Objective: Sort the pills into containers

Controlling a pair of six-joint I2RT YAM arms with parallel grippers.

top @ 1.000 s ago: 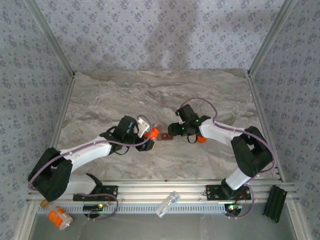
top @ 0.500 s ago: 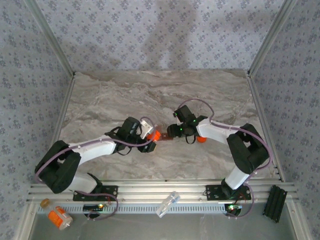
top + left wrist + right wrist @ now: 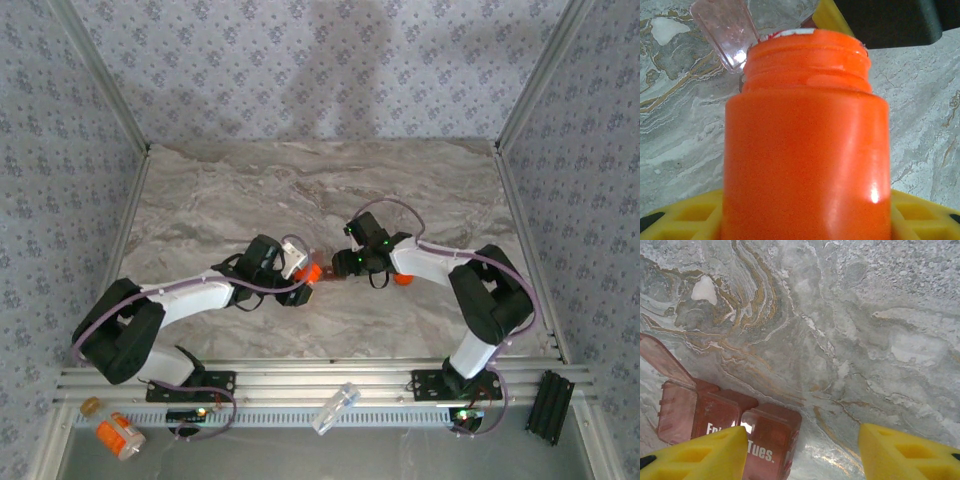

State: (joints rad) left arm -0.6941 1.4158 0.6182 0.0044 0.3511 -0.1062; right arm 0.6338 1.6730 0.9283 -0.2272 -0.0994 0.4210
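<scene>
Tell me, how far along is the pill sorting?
Done: the orange plastic pill bottle is uncapped and one lid of the dark red-brown compartment box stands open. In hand: the left fingers hold the bottle, mouth toward that box; the right fingers stand open by its end. To do: pouring pills in; whether any are in yet, I cannot tell.

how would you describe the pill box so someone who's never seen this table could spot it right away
Start at the middle of the marble table and find the uncapped orange bottle. Just right of it in the overhead view, the pill box lies flat on the marble. Unlike the round bright bottle, it is a low, dark red-brown, see-through strip of small lidded compartments with white day names, one end lid flipped open.
</scene>
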